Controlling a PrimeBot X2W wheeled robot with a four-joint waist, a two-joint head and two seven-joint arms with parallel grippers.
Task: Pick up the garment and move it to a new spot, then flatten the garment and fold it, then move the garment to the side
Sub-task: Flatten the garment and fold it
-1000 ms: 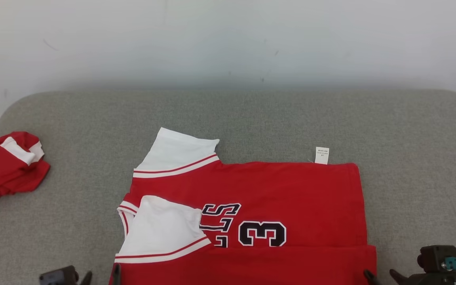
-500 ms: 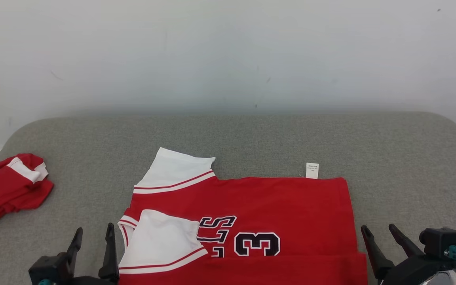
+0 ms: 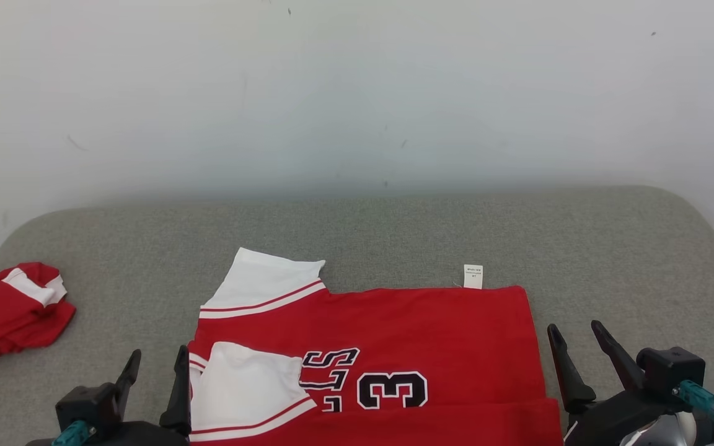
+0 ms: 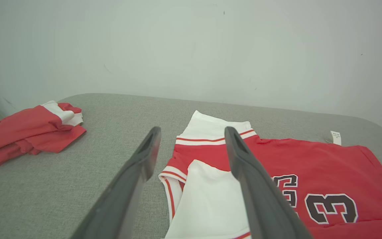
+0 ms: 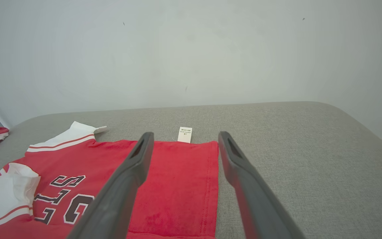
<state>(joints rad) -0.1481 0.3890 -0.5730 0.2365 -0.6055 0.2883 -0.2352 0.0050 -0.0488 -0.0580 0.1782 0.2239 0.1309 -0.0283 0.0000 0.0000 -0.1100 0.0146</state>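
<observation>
The garment (image 3: 419,337) is a red jersey with white sleeves, black lettering and a "3", lying partly folded on the grey padded table (image 3: 357,235). Its near edge is doubled over and a white label (image 3: 473,276) sticks out at the far edge. My left gripper (image 3: 155,365) stands open just left of the jersey's folded sleeve, holding nothing. My right gripper (image 3: 577,337) stands open just right of the jersey's hem edge, also empty. In the left wrist view the garment (image 4: 310,169) lies past the gripper (image 4: 191,136). The right wrist view has the gripper (image 5: 182,141) over the garment's hem corner (image 5: 181,179).
A second red and white garment (image 3: 7,313) lies bunched at the table's left edge. A pale wall (image 3: 357,93) rises right behind the table. Bare grey surface stretches beyond the jersey and to its right (image 3: 642,266).
The head camera has tilted up, so the scene sits lower in the picture. Both grippers have risen from the bottom edge into full view beside the jersey, still open.
</observation>
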